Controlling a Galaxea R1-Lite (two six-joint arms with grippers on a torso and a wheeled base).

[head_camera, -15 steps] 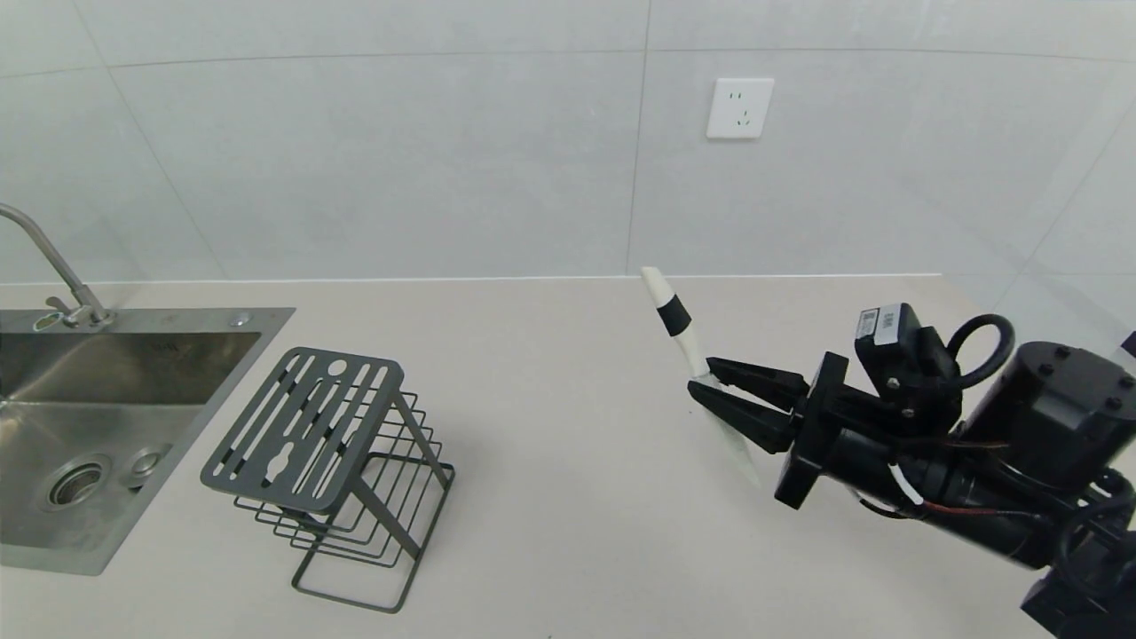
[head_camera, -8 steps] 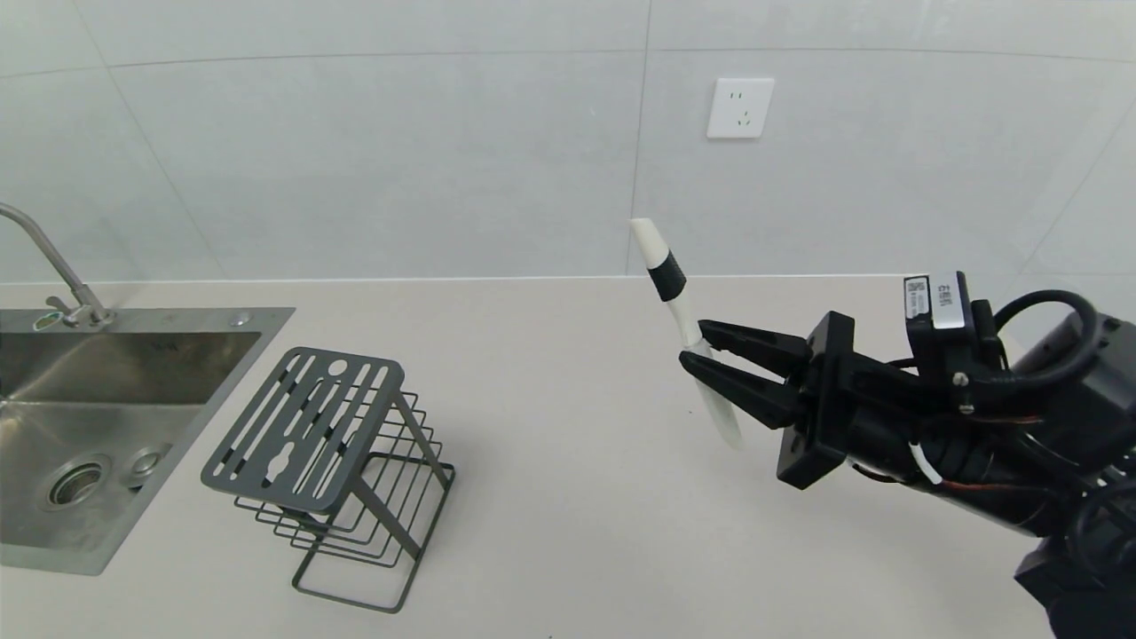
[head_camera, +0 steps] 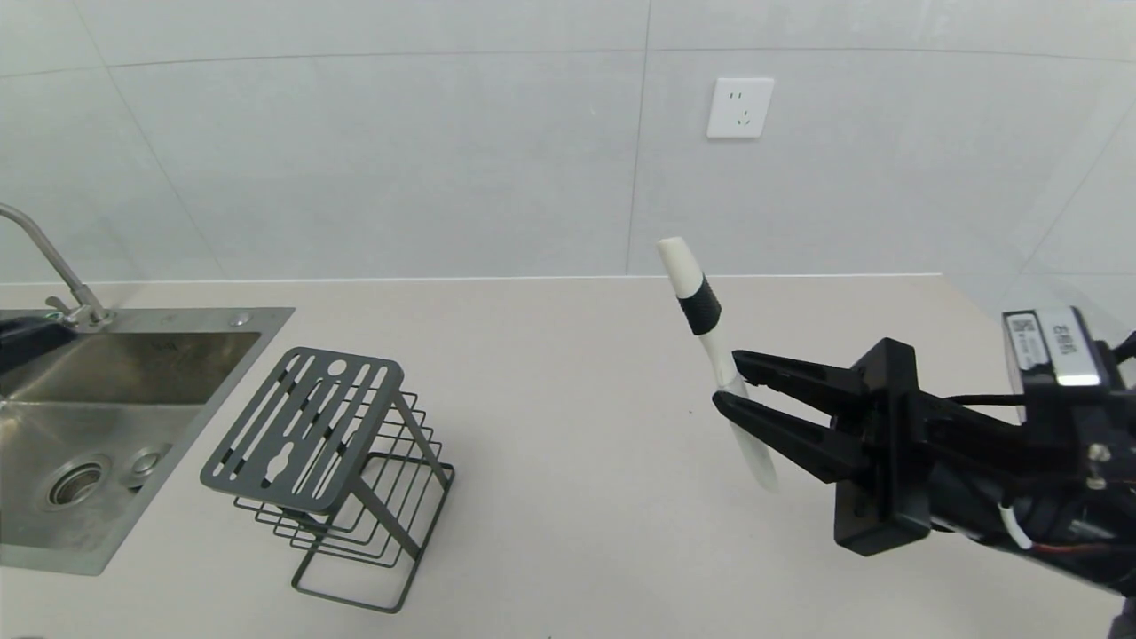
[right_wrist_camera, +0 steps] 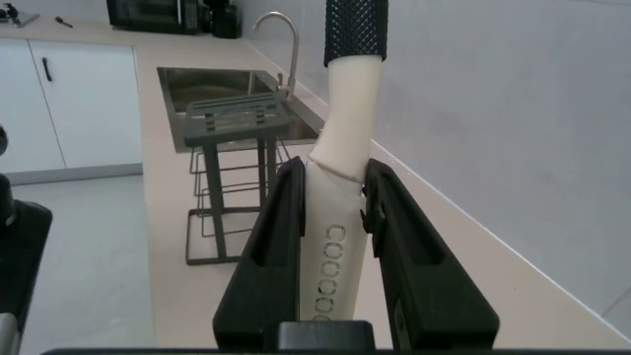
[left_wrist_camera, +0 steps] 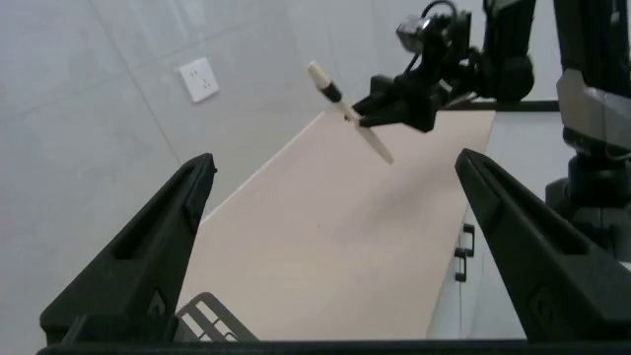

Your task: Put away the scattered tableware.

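Observation:
A white knife (head_camera: 701, 312) with a cream handle and a black band is held off the counter, handle up and tilted toward the wall. My right gripper (head_camera: 728, 380) is shut on its blade just below the handle, at the right side of the counter. In the right wrist view the knife (right_wrist_camera: 350, 99) stands clamped in my right gripper (right_wrist_camera: 335, 173). The dark grey slotted rack (head_camera: 328, 461) stands left of centre, well to the left of the knife. My left gripper (left_wrist_camera: 335, 163) is open and holds nothing; far beyond it the knife (left_wrist_camera: 347, 110) shows.
A steel sink (head_camera: 89, 426) with a faucet (head_camera: 53, 266) is set in the counter at the far left, next to the rack. A wall socket (head_camera: 739, 107) sits above the beige counter (head_camera: 550, 497). White cabinets (right_wrist_camera: 69, 99) stand beyond the sink.
My right gripper lifted the knife, then drew back toward the near right with it. A dark part of my left arm has come in at the left edge over the sink.

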